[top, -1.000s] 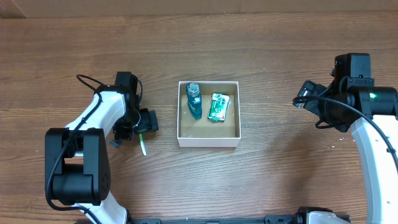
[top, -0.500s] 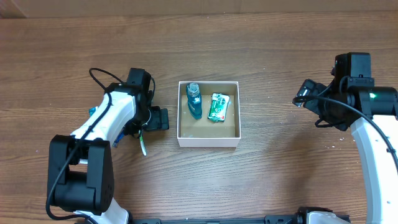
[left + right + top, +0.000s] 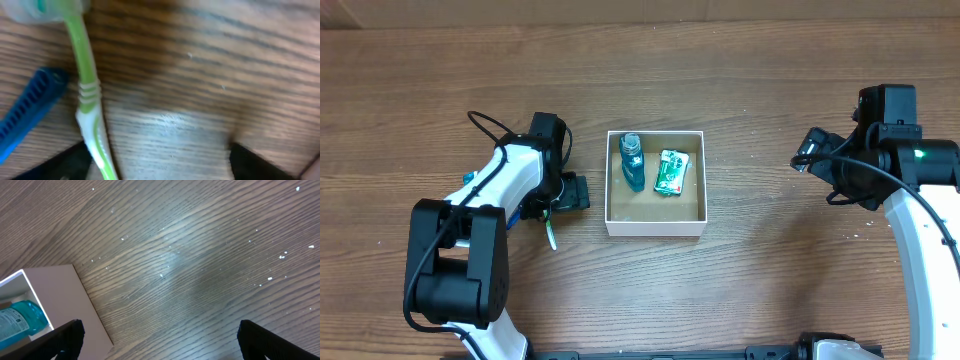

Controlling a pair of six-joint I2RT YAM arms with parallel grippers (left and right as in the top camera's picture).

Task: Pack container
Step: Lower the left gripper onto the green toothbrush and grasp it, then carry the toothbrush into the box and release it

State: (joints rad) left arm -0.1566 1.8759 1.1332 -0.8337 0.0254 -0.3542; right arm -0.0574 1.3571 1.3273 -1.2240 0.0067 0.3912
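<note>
The container (image 3: pixel 655 228), a white square box with a tan inside, stands mid-table and holds a blue bottle (image 3: pixel 632 163) and a green packet (image 3: pixel 669 171). My left gripper (image 3: pixel 563 197) is open, low over the table just left of the box. A green-and-white toothbrush (image 3: pixel 87 90) lies on the wood beside its left finger, also seen in the overhead view (image 3: pixel 550 232). In the left wrist view the jaws (image 3: pixel 160 167) hold nothing. My right gripper (image 3: pixel 810 155) is open and empty, right of the box. Its wrist view (image 3: pixel 160 345) shows the box corner (image 3: pixel 55 295) and the bottle (image 3: pixel 20 320).
A blue ridged object (image 3: pixel 27 110) lies on the table left of the toothbrush. The left arm covers the table beside the box's left wall. Bare wood surrounds the box on the other sides.
My left arm has moved up and right towards the box's left side, over the toothbrush. The right arm and the box's contents have not moved.
</note>
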